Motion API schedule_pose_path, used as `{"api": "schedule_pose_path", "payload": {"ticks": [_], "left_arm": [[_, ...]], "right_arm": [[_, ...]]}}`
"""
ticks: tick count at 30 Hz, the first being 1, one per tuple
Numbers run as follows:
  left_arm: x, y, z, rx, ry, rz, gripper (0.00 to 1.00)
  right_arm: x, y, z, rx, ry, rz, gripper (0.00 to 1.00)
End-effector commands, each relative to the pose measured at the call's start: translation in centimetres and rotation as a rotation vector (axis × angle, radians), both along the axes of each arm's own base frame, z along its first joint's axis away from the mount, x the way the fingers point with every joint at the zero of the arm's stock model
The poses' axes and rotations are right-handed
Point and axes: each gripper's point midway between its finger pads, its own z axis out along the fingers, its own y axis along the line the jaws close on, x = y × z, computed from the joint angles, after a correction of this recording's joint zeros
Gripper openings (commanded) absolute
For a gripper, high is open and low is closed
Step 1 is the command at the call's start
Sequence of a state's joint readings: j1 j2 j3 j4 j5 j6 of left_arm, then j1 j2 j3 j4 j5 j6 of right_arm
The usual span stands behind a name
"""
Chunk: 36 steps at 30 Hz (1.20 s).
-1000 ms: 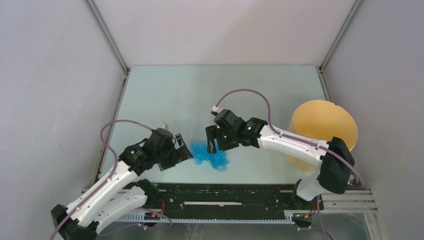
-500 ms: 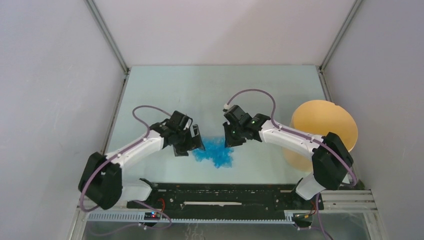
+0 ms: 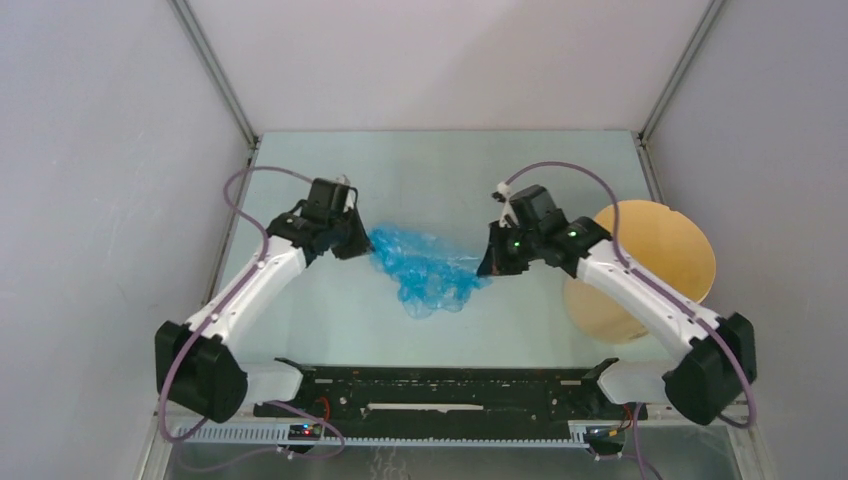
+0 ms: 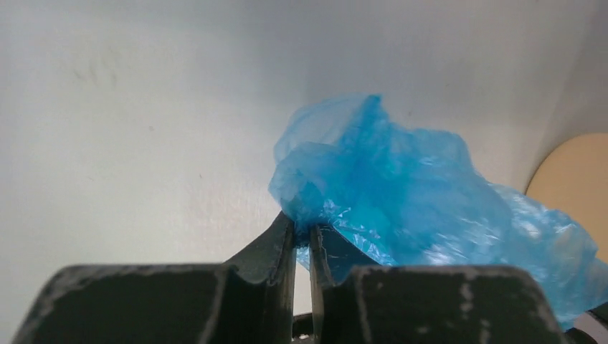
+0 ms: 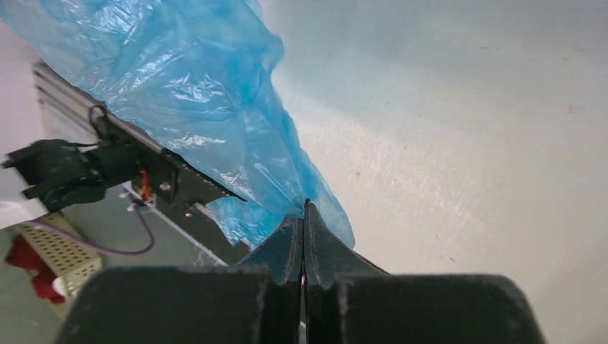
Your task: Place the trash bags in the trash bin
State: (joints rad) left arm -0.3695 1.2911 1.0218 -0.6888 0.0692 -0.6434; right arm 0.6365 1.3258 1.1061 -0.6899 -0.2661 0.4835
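On the left, the white-and-black left arm is reaching out over the pale grey-green table (image 3: 420, 165). The left fingers (image 4: 276, 244) are pressing together on a gathered corner of the thin, crinkly, translucent light-blue plastic trash bag (image 3: 425, 275), and the wrist camera is showing the film bunched in the narrow slit between the two black tips.

From that pinch the bag is stretching rightward across the middle of the table as a loose, shiny band. Its wrinkled belly is sagging toward the near edge. It appears to be hanging just above the surface, though the overhead view is not settling whether the lowest fold is brushing the table.

At the bag's right end, the right fingers (image 5: 330, 247) are closing flat against each other, with a thin edge of the blue film clamped between them.

Farther right, the tan, round, smooth-walled plastic trash bin (image 3: 670, 240) is standing upright near the table's right edge, just beside the right arm's forearm. The forearm is crossing in front of its near side. The bin is sitting apart from the bag, and no part of the film is lying in it.
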Motion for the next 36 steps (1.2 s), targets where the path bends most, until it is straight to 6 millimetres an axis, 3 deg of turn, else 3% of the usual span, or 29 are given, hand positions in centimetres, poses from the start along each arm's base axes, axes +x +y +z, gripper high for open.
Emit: {"api": "schedule_pose_path", "payload": {"ticks": [1,5,7,9,10,14,17,20,23,27,29,32,36], "left_arm": [[0.4,2.9,4.2,0.145,-0.106,-0.012,0.15],[-1.2,2.9,3.5,0.179,-0.028,-0.099,0.32],[-2.1,2.9,3.9,0.195,-0.031,-0.116,0.51],[-3.0,2.6,5.0,0.198,-0.073,-0.123,0.74],[-3.8,2.2,5.8,0.183,-0.1,-0.131,0.81],[-6.8,-0.9,9.4,0.052,-0.235,-0.195,0.93],[-8.9,-6.0,13.4,-0.177,-0.385,-0.312,0.96],[-11.1,-10.3,15.5,-0.333,-0.467,-0.413,1.0],[-11.6,-12.5,15.3,-0.314,-0.47,-0.447,0.99],[-11.4,-14.9,14.5,-0.249,-0.458,-0.466,0.87],[-11.2,-15.7,14.3,-0.232,-0.46,-0.476,0.79],[-10.8,-15.3,13.8,-0.208,-0.457,-0.429,0.66],[-10.2,-12.5,13.2,-0.158,-0.47,-0.318,0.59]], "right_arm": [[-2.2,-1.3,2.0,0.099,0.044,0.064,0.0],[-3.3,-0.7,1.7,0.139,0.119,0.115,0.0],[-3.5,-0.1,1.6,0.173,0.168,0.108,0.0],[-3.2,0.6,2.3,0.235,0.197,0.077,0.0],[-2.9,0.9,2.8,0.263,0.219,0.047,0.0],[-2.3,2.1,5.3,0.401,0.334,-0.071,0.0],[-1.8,3.4,8.6,0.522,0.334,-0.124,0.0],[-0.9,3.8,11.0,0.611,0.333,-0.187,0.0],[-0.3,3.9,11.4,0.637,0.387,-0.258,0.0],[-0.1,4.0,12.3,0.674,0.419,-0.33,0.0],[0.3,3.9,13.1,0.699,0.401,-0.362,0.0],[0.8,3.6,13.7,0.729,0.413,-0.396,0.0],[0.9,3.6,14.3,0.755,0.424,-0.388,0.0]]}}
